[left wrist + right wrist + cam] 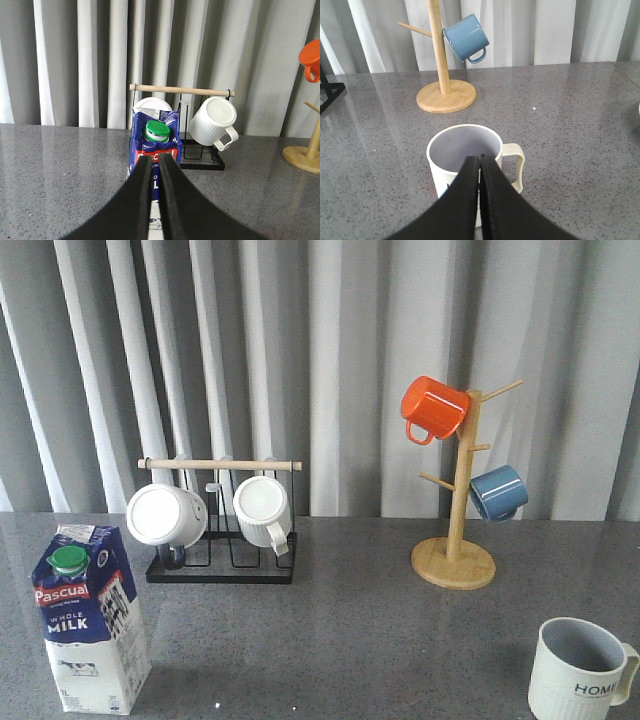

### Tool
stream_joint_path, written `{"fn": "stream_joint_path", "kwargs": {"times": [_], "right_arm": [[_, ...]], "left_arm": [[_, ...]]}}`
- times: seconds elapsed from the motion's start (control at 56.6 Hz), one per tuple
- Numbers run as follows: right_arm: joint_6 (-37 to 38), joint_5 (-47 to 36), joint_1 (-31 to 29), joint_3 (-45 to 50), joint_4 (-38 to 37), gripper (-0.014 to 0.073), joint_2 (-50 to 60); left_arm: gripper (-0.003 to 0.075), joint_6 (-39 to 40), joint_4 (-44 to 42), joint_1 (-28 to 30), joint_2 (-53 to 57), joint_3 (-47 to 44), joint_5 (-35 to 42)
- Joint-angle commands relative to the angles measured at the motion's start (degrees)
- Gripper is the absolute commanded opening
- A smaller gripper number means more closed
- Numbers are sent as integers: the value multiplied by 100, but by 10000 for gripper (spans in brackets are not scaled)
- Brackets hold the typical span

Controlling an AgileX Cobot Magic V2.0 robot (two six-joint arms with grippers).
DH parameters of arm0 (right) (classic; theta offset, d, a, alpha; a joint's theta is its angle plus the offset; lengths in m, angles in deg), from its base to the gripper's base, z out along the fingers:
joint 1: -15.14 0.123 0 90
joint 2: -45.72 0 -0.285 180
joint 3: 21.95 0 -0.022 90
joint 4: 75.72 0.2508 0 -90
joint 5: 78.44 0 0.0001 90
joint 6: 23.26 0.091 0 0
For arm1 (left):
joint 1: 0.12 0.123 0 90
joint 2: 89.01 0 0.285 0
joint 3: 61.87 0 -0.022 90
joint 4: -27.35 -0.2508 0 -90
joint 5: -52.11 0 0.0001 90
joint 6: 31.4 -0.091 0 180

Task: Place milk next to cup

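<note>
The milk [88, 630], a tall blue-and-white carton with a green cap, stands upright at the table's front left. The cup [580, 670], a cream ribbed mug with "HOME" lettering, stands at the front right, far from the milk. Neither gripper shows in the front view. In the left wrist view my left gripper [155, 159] is shut and empty, short of the milk [156, 145], which stands straight ahead of it. In the right wrist view my right gripper [480, 157] is shut and empty, just short of the cup [451, 150], whose handle points away to the side.
A black wire rack [222, 570] with a wooden bar holds two white mugs [165, 515] behind the milk. A wooden mug tree [453, 565] at the back right carries an orange mug [433, 408] and a blue mug [497, 492]. Grey curtains hang behind the table.
</note>
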State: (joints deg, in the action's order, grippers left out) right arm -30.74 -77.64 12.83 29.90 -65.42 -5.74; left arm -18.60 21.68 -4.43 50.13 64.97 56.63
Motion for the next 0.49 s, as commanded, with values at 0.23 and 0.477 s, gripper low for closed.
{"fn": "stream_joint_path", "kwargs": {"times": [0.23, 0.477], "right_arm": [[-870, -343, 3, -212, 11, 285, 117], [-865, -719, 3, -212, 11, 511, 102]], "left_arm": [[490, -58, -1, -34, -38, 189, 220], [614, -59, -1, -34, -38, 189, 191]]}}
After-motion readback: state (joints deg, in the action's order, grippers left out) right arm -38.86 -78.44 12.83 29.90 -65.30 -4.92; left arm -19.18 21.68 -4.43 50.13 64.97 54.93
